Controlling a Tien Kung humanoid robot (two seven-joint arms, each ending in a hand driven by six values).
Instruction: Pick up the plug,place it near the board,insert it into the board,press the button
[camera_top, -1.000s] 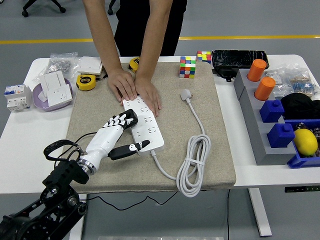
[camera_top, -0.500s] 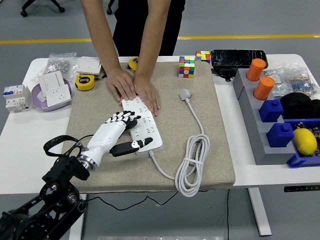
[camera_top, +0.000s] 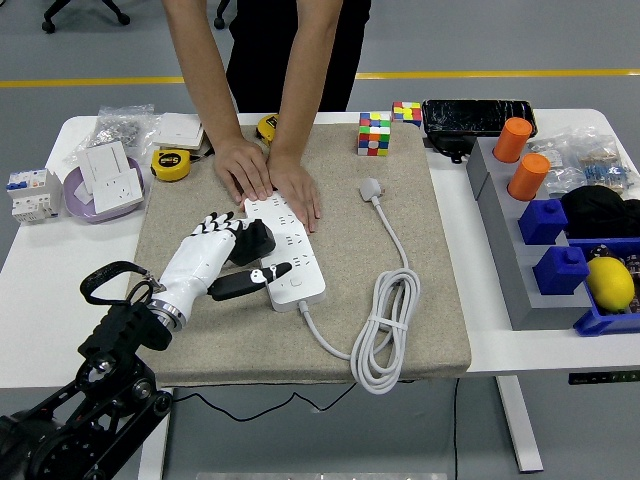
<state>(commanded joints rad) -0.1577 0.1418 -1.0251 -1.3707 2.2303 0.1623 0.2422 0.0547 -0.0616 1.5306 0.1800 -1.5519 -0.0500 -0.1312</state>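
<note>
We see a white desk (camera_top: 40, 270) carrying a beige mat (camera_top: 440, 300), and on the mat lies the white power board (camera_top: 285, 250), running from the middle toward the near side, with its cord (camera_top: 385, 330) coiled to the right and ending in a white plug (camera_top: 372, 188) at the far right of the mat. A person at the far side presses both hands (camera_top: 270, 180) flat on the board's far end to steady it. Our left hand (camera_top: 225, 255) reaches in from the near left and holds a black plug (camera_top: 252, 240) at the board's left edge, fingers curled around it, thumb resting on the board's near part. We judge the plug picked up and brought to the board; whether it is seated we cannot tell. The button press appears left to do. Our right hand is out of view.
</note>
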